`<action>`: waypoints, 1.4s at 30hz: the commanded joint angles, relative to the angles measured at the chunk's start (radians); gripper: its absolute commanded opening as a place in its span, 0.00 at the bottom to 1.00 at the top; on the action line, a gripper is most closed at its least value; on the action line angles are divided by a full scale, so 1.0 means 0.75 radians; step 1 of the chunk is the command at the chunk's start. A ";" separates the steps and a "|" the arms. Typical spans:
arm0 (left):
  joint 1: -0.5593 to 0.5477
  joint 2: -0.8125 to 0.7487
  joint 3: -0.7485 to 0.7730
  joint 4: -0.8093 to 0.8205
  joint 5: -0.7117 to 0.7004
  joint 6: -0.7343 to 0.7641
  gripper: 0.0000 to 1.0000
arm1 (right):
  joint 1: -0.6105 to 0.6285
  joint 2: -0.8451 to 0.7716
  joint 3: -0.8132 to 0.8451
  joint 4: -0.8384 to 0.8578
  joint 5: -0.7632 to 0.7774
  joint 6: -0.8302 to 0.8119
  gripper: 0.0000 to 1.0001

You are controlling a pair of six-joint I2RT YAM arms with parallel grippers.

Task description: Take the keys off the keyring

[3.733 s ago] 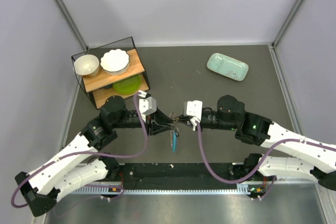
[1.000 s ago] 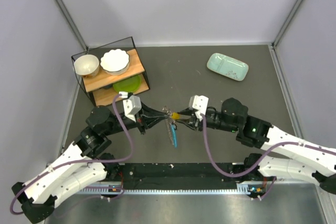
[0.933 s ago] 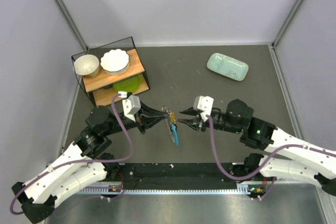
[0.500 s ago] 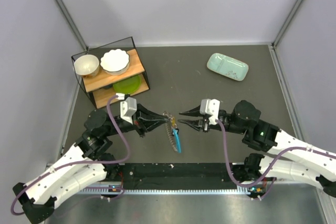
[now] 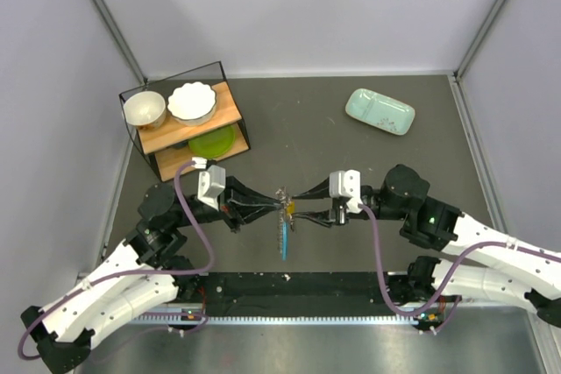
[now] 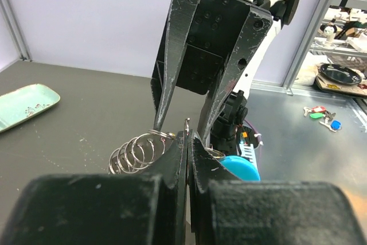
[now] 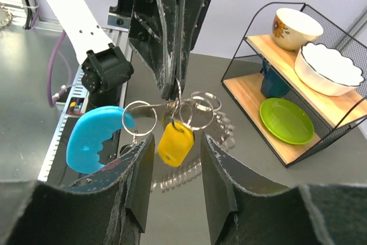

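Note:
My left gripper [image 5: 275, 205] is shut on a thin silvery ring [image 6: 187, 123] of the key bundle and holds it above the table. From the bundle hang several small rings [image 7: 139, 119], a yellow tag [image 7: 175, 142], the key with the blue cover [image 7: 92, 139] and the coiled wire keyring [image 6: 133, 153]. In the top view the blue key [image 5: 283, 238] hangs straight down. My right gripper [image 7: 175, 167] is open, its fingers either side of the yellow tag and just short of it, not gripping. It faces the left gripper tip to tip [image 5: 298, 205].
A black wire rack [image 5: 184, 120] with two bowls and a green plate stands at the back left. A teal tray [image 5: 379, 111] lies at the back right. Both arms meet over the middle of the dark table [image 5: 351, 155].
My right gripper let go of the bundle, drew back to the right and opened, then came back up to it, still open. The left gripper has taken hold; the bundle swung and now hangs straight.

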 commanded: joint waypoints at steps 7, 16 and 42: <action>-0.006 0.015 0.040 0.112 0.023 -0.014 0.00 | -0.012 0.033 0.112 0.069 -0.035 -0.011 0.25; -0.004 -0.028 0.003 0.157 -0.087 -0.018 0.00 | -0.008 0.018 0.046 0.065 -0.039 0.042 0.13; -0.006 -0.104 -0.110 0.206 -0.480 -0.045 0.00 | 0.082 0.151 0.007 0.182 0.227 0.167 0.00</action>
